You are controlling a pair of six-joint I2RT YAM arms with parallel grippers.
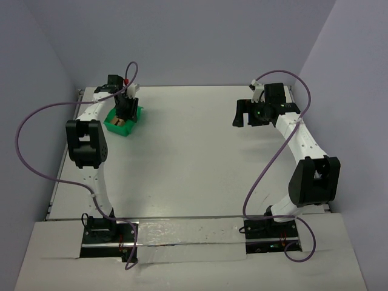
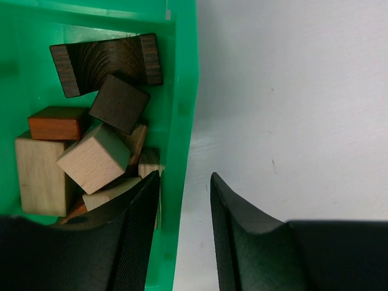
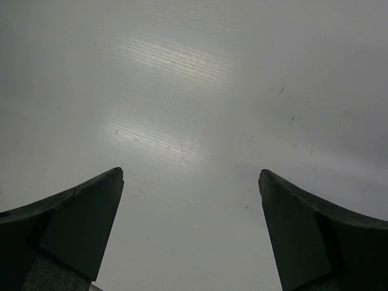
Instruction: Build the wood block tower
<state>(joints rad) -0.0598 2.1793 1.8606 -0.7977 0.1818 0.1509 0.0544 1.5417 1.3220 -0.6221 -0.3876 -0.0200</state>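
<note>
Tower: no wood block tower stood in any view; its wooden blocks (image 2: pixel 39 176) lay loose in the green bin (image 2: pixel 182 91), left of and ahead of the left jaws
Pile: dark arch block (image 2: pixel 106 60) farthest ahead, reddish-brown block (image 2: pixel 57 123) and tan cube (image 2: pixel 94 159) nearer, heaped and tilted
Left gripper (image 2: pixel 185 177): jaws apart, straddling the bin's right wall, with one finger inside over the blocks and the other outside over the table (image 2: pixel 291 121); a sliver of table showed between the outer finger and the wall, so not clamped
Why: probably set to take the rim and shift or tip the bin, not to pick a block
Left arm: stretched to the far left corner, wrist pointing down
Right gripper (image 3: pixel 191 174): jaws wide apart, only table surface between them
Right arm: reached forward at far right, well apart from the bin, seemingly idle
</note>
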